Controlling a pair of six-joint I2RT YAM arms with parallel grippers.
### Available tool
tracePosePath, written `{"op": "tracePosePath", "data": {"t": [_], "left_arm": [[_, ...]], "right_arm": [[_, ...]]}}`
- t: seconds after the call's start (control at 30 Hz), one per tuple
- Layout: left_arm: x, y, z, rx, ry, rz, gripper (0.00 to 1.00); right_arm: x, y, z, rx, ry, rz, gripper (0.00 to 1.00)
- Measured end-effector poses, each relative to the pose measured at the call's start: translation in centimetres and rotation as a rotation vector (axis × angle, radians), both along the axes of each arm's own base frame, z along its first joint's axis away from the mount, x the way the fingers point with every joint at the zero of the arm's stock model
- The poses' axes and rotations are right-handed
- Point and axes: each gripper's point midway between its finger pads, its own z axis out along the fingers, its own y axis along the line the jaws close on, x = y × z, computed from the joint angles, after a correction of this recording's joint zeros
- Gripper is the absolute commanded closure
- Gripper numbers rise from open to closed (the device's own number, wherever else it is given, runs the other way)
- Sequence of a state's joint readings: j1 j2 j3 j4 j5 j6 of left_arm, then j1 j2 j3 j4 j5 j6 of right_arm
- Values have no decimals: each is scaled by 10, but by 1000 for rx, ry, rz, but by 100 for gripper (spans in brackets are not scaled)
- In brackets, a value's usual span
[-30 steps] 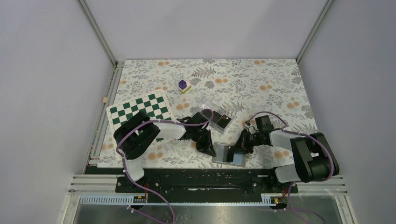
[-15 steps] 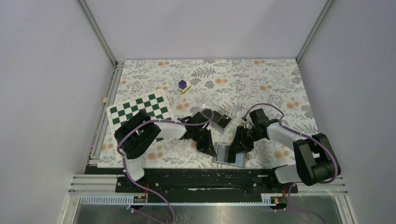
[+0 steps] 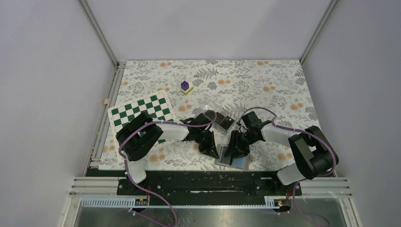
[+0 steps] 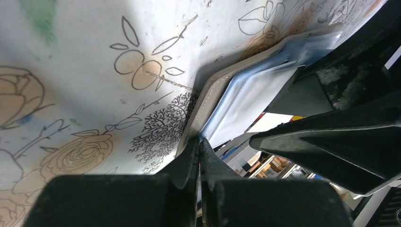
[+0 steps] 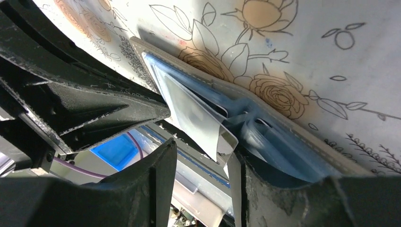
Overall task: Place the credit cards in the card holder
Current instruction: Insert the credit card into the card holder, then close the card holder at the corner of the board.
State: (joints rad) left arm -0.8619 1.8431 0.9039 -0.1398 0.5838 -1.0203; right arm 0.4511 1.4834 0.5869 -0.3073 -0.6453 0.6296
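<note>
the card holder (image 3: pixel 241 163) lies open at the near edge of the table, its pale blue inside facing up, between the two grippers. the left gripper (image 4: pixel 199 144) is fully closed, its tips meeting at the holder's left edge; whether they pinch the cover or only press on it cannot be told. the right gripper (image 5: pixel 203 151) stands partly open over the holder's middle and left half, with the free edge of a clear inner sleeve (image 5: pixel 196 116) lifted up between its fingers. it grips nothing.

the edge of a dark card shows inside the sleeves in the right wrist view, though the arms hide part of the holder from above. one credit card (image 3: pixel 227 123) lies just beyond the holder, at the near right end of the clear plastic box (image 3: pixel 211 109). how many more cards are stacked with it is too small to tell.

so the task looks early or midway: the holder is opened and steadied, but at least one card is left to fetch and slide into a sleeve.
</note>
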Motion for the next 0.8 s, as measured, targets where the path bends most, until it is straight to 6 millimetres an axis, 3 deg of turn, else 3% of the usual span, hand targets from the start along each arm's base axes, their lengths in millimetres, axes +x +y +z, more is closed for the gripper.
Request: {"op": "tracePosePath", "data": {"t": [0.17,0.3,0.5,0.7,0.8], "left_arm": [[-1,1,0,4,2,0,100],[-1,3,1,12,-1,3,99],[4,5,7,21,-72,12,69],[18,10,27,-14,-170,58,59],[26,14,26,-32,-183,88,57]], "right_arm": [[0,8,-1,-13,41,1,49],[0,10,0,-27,56,13,42],[4,12,8,-59,-7,69,29],[10,5,20,-97,-88,106,25],[8,-3,16,-137,-89,116,29]]}}
